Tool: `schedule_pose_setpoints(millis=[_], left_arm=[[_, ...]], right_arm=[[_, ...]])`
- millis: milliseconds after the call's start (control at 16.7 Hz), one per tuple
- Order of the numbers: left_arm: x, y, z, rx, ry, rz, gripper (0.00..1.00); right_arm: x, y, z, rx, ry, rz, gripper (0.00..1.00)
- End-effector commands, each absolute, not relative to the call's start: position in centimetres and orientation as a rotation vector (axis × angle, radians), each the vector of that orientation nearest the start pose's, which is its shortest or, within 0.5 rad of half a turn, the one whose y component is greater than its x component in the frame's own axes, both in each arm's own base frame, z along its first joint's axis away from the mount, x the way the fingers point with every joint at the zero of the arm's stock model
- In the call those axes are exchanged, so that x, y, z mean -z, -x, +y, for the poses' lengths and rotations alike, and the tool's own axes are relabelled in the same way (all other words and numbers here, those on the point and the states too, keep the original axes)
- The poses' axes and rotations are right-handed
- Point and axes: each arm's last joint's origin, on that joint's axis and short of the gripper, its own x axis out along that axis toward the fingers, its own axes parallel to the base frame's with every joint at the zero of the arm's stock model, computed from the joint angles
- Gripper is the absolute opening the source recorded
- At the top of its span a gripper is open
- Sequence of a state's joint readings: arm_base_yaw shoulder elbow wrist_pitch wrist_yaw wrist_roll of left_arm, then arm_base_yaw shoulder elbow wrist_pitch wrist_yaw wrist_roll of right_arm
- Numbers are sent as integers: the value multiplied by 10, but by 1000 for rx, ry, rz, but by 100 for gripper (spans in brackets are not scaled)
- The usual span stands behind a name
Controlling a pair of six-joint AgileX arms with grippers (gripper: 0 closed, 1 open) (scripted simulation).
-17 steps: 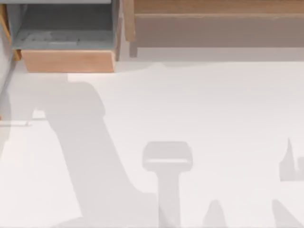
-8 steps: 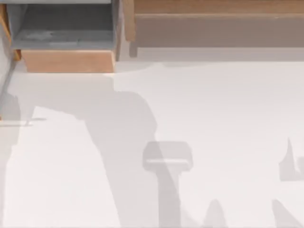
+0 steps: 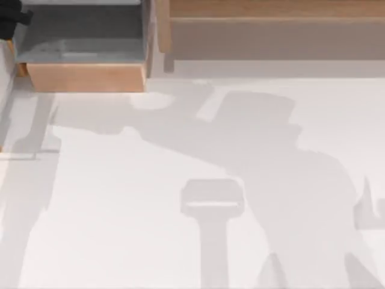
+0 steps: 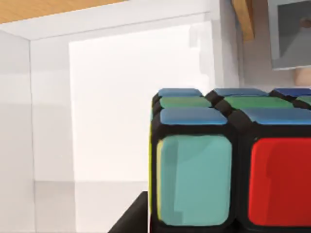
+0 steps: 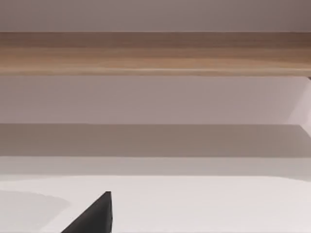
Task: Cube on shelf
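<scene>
Left gripper first: clamped on the cube, with one dark finger touching the cube's side at the bottom of the left wrist frame. Cube at lower right of that frame, close to the lens, teal and red tiles facing, blue and green tiles on top, white walls behind, wooden edge across the upper left. Left arm dark at the top view's upper left corner, beside the wooden box. Shelf along the upper right, arm shadows across the white table. Right gripper at lower left of the right wrist frame, facing the shelf board; cannot tell its grip
</scene>
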State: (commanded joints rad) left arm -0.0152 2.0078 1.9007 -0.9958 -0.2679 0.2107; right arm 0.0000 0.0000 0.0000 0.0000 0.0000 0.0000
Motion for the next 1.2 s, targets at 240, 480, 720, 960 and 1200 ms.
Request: schedule_pose_setpoints(millis=[240, 480, 720, 960, 1200], left_arm=[[-243, -415, -72, -67, -494, 1043, 0], [-191, -389, -148, -4, -615, 906, 0], [-149, -360, -213, 49, -646, 702, 0], [-126, -339, -263, 78, -563, 460, 0], [-124, -334, -298, 75, -386, 210, 0]], right_arm=[[-160, -106, -1, 0, 0, 0, 100], [-160, -106, -1, 0, 0, 0, 100], [-160, -106, -1, 0, 0, 0, 100], [-160, -106, -1, 0, 0, 0, 100], [-160, -106, -1, 0, 0, 0, 100]])
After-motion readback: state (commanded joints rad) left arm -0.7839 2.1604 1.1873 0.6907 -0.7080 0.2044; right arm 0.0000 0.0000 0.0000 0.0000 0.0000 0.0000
